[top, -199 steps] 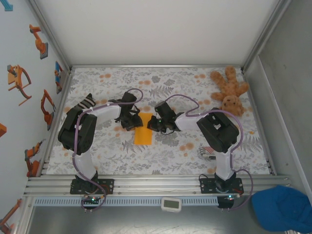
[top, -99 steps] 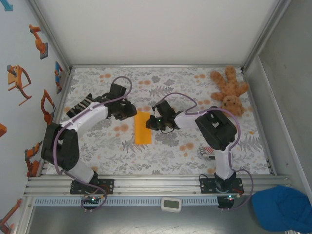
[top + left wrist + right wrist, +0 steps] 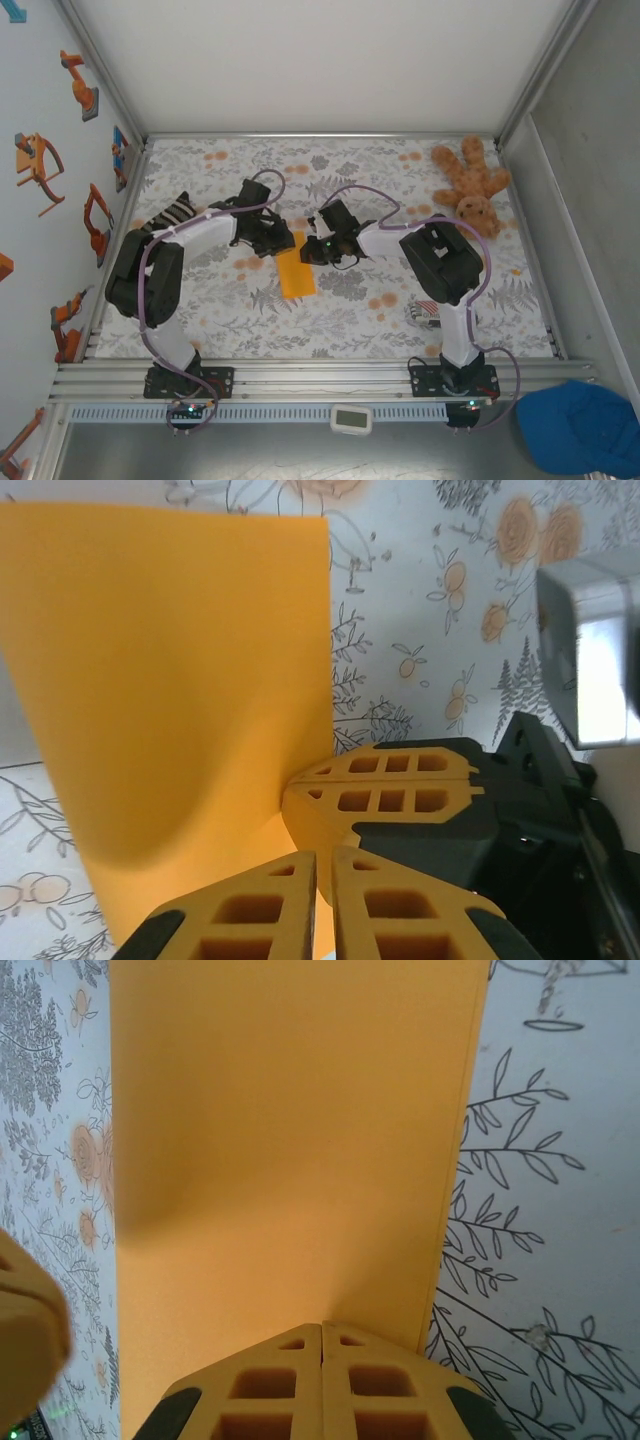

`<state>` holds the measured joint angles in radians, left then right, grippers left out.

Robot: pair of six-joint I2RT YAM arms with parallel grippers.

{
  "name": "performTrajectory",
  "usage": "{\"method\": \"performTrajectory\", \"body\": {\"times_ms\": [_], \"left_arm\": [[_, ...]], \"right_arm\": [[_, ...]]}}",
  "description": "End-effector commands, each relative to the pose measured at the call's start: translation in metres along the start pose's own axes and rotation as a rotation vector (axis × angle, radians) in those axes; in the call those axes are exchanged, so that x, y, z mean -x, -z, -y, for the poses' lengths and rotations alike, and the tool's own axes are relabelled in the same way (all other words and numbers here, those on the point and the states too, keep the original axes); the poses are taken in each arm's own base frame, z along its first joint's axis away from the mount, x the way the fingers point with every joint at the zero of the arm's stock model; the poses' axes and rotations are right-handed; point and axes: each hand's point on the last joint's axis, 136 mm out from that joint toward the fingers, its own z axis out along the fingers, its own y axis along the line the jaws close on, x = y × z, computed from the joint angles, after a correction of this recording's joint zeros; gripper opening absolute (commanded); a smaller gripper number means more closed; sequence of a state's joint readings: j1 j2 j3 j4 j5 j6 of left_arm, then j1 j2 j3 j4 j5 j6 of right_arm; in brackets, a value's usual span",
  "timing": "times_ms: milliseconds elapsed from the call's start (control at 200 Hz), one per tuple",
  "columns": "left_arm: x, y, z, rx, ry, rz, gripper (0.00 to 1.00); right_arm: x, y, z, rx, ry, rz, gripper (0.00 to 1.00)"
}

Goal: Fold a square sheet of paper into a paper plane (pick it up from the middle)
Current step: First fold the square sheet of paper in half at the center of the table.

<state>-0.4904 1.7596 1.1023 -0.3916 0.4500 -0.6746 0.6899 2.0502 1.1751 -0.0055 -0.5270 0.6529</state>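
The square sheet of paper [image 3: 294,266], bright orange and creased into a narrow strip, lies slightly skewed on the flowered table. My left gripper [image 3: 277,241] is nearly shut at the strip's upper left edge. In the left wrist view its fingertips [image 3: 300,865] sit low in front of the paper [image 3: 170,670], which curves upward. My right gripper [image 3: 313,250] is shut at the strip's upper right edge. Its fingertips [image 3: 300,1338] rest on the paper [image 3: 290,1140], whose doubled edge shows on the right. The right gripper's fingers [image 3: 400,785] meet the paper in the left wrist view.
A brown plush teddy [image 3: 472,185] lies at the back right corner. A red-and-white striped packet [image 3: 428,313] sits beside the right arm's base link. Metal rails edge the flowered table [image 3: 340,325] on every side. A blue cap [image 3: 575,425] lies off the table, front right.
My left gripper swung away to the left and has come back over the paper's upper left edge. The strip now sits slightly skewed. The right gripper has barely moved.
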Motion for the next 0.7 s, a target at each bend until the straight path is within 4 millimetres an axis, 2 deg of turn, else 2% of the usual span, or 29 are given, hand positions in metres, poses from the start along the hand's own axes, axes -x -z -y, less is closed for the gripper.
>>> {"method": "performTrajectory", "body": {"times_ms": [0, 220, 461, 696], "left_arm": [[-0.012, -0.009, -0.001, -0.016, 0.016, -0.054, 0.1], [-0.032, -0.018, -0.025, 0.049, 0.032, -0.08, 0.08], [-0.032, -0.025, -0.011, -0.026, 0.037, -0.086, 0.07], [-0.029, -0.036, -0.022, 0.022, 0.053, -0.085, 0.07]], "right_arm": [[-0.07, -0.008, 0.088, -0.29, -0.149, -0.21, 0.0], [-0.072, -0.005, 0.097, -0.348, -0.179, -0.208, 0.0], [-0.071, -0.002, 0.099, -0.371, -0.181, -0.206, 0.0], [-0.073, -0.002, 0.103, -0.389, -0.187, -0.207, 0.0]]}}
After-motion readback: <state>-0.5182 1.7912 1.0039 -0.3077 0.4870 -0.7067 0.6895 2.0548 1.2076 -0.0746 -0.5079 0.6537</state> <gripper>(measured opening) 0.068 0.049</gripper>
